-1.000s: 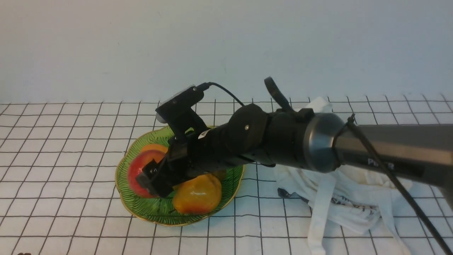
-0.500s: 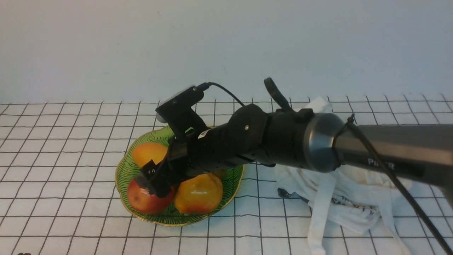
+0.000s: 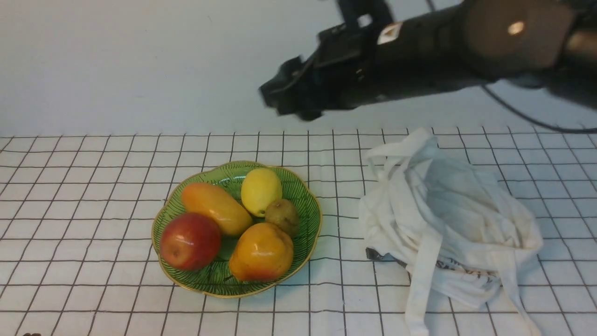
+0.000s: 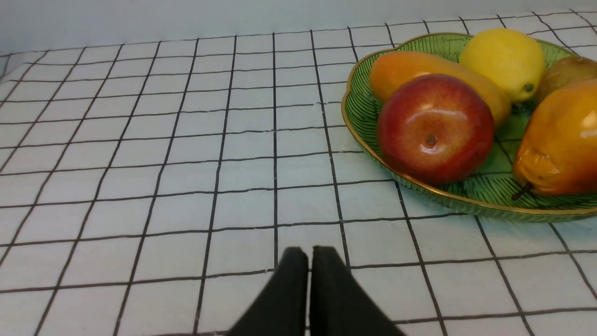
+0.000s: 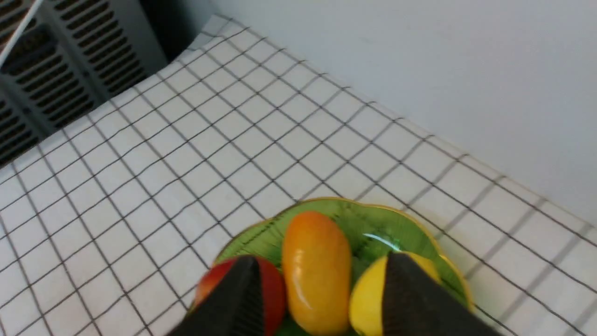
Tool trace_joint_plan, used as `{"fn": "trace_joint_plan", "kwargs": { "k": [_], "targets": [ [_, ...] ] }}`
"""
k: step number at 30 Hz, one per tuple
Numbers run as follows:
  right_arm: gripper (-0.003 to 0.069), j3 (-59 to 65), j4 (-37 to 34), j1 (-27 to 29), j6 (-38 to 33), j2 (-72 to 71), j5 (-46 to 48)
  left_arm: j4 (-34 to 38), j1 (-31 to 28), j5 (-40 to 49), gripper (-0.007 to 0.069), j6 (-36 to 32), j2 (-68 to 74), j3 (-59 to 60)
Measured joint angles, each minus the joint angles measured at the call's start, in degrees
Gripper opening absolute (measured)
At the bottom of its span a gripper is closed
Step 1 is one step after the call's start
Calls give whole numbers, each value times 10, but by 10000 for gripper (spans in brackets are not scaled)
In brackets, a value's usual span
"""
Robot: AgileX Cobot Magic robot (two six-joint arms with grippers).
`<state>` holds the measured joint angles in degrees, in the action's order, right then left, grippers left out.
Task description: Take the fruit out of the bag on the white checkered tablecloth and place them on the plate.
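The red apple (image 3: pixel 190 241) lies on the green plate (image 3: pixel 305 219) at its front left, next to the mango and pear; it also shows in the left wrist view (image 4: pixel 435 128) and the right wrist view (image 5: pixel 273 291). The off-white bag (image 3: pixel 447 224) lies slumped on the checkered tablecloth (image 3: pixel 93 186) to the plate's right. My right gripper (image 3: pixel 280 100) is open and empty, raised high above the plate; its fingers (image 5: pixel 238 298) frame the fruit from above. My left gripper (image 4: pixel 308 254) is shut and empty, low over the cloth to the left of the plate (image 4: pixel 359 112).
On the plate also lie an orange-yellow mango (image 3: pixel 216 208), a yellow lemon (image 3: pixel 260 191), a brown kiwi (image 3: pixel 282 216) and an orange pear (image 3: pixel 261 252). A white wall stands behind the table. A grey slatted unit (image 5: pixel 56 70) stands beyond the table's left edge.
My right gripper let go of the apple on the plate's front left, then rose up and to the right, away from the plate. The bag, hidden by the arm before, now shows fully.
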<state>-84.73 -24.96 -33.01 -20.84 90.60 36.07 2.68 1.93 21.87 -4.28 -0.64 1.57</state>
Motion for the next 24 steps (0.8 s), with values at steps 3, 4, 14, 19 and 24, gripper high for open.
{"fn": "trace_joint_plan", "kwargs": {
  "k": [3, 4, 14, 19, 24],
  "targets": [
    [50, 0, 113, 41, 99, -63, 69, 0, 0, 0, -8, 0, 0, 0],
    [23, 0, 153, 50, 129, -85, 91, 0, 0, 0, -8, 0, 0, 0],
    [-11, 0, 391, 58, 287, -301, 255, 0, 0, 0, -8, 0, 0, 0],
    [-13, 0, 402, 58, 295, -399, 310, 0, 0, 0, -8, 0, 0, 0],
    [-13, 0, 405, 58, 297, -496, 336, 0, 0, 0, -8, 0, 0, 0]
  ]
}}
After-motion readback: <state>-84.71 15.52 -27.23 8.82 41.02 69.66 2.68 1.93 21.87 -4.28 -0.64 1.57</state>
